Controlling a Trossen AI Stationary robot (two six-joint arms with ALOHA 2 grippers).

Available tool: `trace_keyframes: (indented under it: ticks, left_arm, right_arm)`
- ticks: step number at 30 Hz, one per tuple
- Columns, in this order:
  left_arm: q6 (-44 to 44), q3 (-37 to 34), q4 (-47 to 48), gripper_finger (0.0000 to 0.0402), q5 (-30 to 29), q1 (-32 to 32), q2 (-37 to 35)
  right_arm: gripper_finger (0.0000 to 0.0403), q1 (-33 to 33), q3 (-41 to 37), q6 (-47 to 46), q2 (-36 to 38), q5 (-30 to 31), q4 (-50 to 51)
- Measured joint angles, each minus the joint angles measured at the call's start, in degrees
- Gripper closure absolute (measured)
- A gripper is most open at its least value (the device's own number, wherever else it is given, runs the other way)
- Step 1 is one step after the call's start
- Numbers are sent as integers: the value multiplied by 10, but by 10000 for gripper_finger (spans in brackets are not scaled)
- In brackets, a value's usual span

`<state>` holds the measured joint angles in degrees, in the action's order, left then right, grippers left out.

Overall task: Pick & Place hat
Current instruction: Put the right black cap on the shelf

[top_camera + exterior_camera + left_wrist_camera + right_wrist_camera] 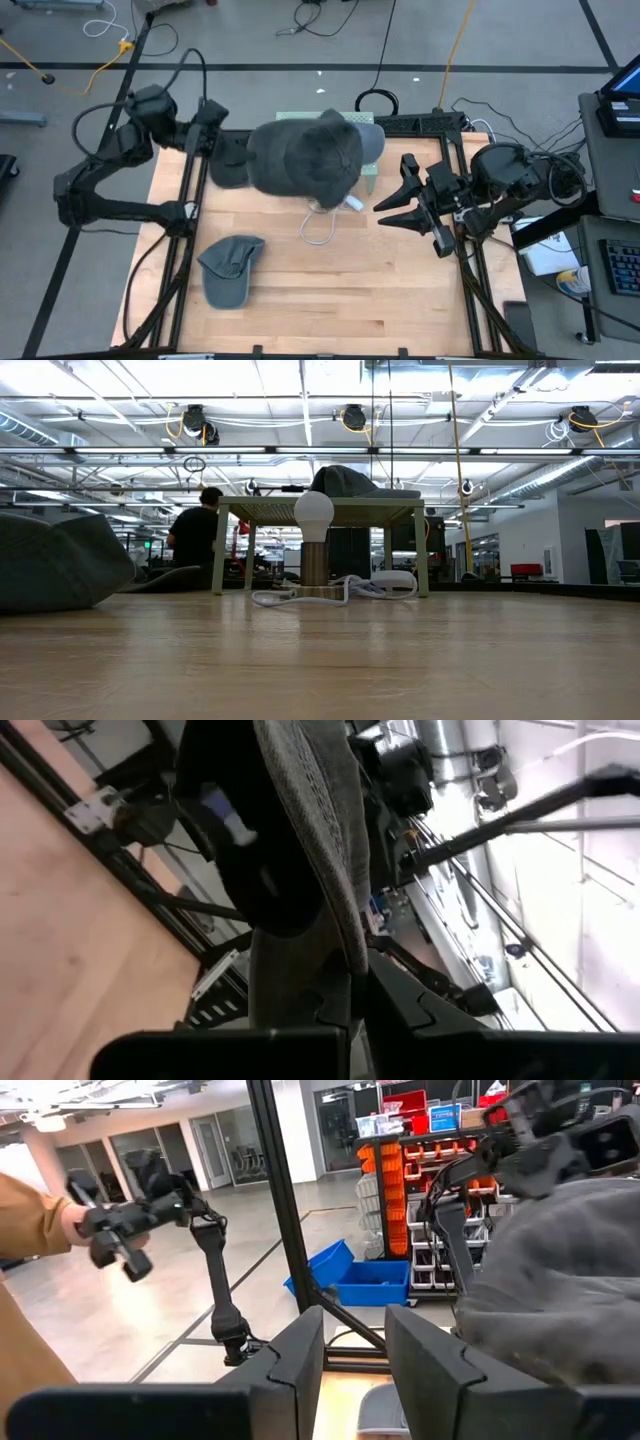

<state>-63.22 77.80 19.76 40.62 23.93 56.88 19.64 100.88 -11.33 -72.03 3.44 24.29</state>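
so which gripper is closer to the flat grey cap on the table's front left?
Left. The left gripper holds a dark hat beyond the flat grey cap; the right gripper sits farther off across the table.

Far centre: blocked by a dark grey hat (305,158) hanging over the small green stand (368,178), with the lamp (313,520) and its looped white cable (322,226) on the wood just near of them. Near left: a second grey cap (229,268) lies on the table (400,290). Right side: the right gripper (392,207) hangs above the table edge (fingers parted). Near centre and near right: bare wood, open passage.
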Motion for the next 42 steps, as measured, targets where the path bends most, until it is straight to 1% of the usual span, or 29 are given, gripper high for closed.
trace_keyframes:
  ticks: [5, 10, 14, 20, 23, 25, 27, 32, 34, 35, 42]
  left_arm:
    - [-4, 0, 1, 392, 109, 126, 7]
    - [-3, 0, 2, 392, 201, 230, 25]
    - [1, 0, 2, 392, 245, 290, 47]
    - [31, 0, 4, 392, 274, 361, 68]
    - [45, 0, 20, 392, 285, 380, 65]
    - [52, 0, 38, 392, 286, 387, 57]
    - [61, 0, 58, 392, 288, 389, 48]
    - [69, 0, 88, 392, 288, 384, 14]
    - [61, 0, 87, 392, 287, 377, -3]
    - [56, 0, 87, 392, 286, 375, -9]
    - [9, 0, 82, 392, 277, 353, -53]
  right_arm:
    - [301, 0, 0, 0, 0, 0, 0]
    - [301, 0, 0, 0, 0, 0, 0]
    - [301, -1, 0, 5, 0, 0, 0]
    - [300, -1, 0, 15, 0, 0, 0]
    - [300, -1, 0, 16, 0, 0, 0]
    - [300, -1, 0, 24, 0, 25, 0]
    - [300, -1, 0, 38, 0, 82, 0]
    - [300, -12, 0, 50, -10, 265, -3]
    - [300, -26, 0, 57, -18, 306, 3]
    - [300, -35, 0, 64, -22, 313, 5]
    - [300, -114, 0, 78, -66, 310, 4]
